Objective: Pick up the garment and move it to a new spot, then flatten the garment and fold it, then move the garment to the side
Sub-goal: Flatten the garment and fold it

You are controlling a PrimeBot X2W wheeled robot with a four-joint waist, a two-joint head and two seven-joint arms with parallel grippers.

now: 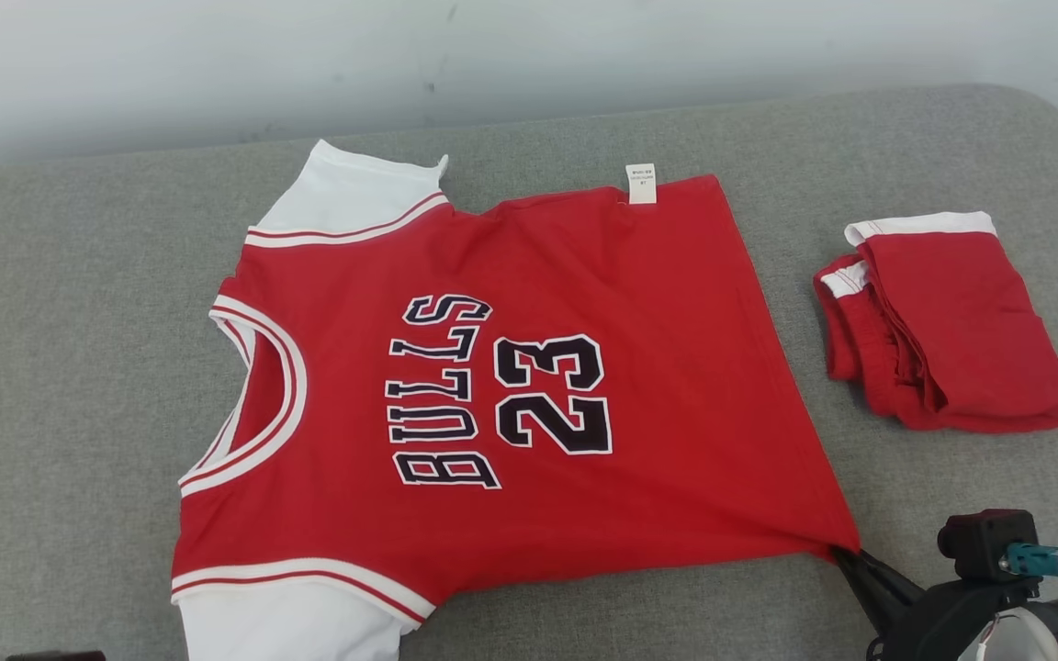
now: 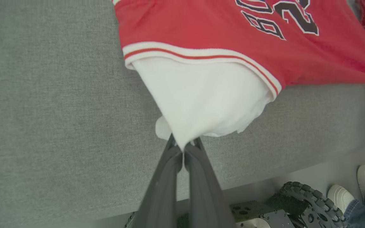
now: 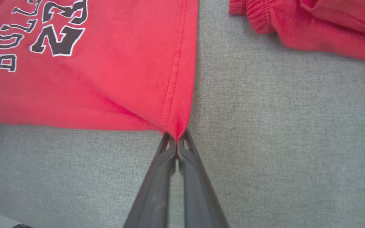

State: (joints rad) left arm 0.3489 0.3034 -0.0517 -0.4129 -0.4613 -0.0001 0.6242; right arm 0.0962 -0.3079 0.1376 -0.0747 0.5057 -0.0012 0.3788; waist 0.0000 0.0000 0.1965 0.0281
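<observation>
Jersey (image 1: 492, 386), red with white sleeves and "BULLS 23" lettering, lies spread on the grey counter (image 1: 79, 386) in the head view, collar to the left and hem to the right, a gap of counter between it and the folded red shorts (image 1: 951, 330) on the right. At the lower right, the right gripper (image 1: 846, 554) pinches the near hem corner, which is drawn to a point. In the left wrist view, the left gripper (image 2: 184, 146) is pressed together on the tip of the near white sleeve (image 2: 201, 101), close to the counter's edge; a person's white shoes (image 2: 341, 194) show below. In the right wrist view, the right gripper clamps the red hem corner, cloth bunched between its tips, with the shorts at upper right.
</observation>
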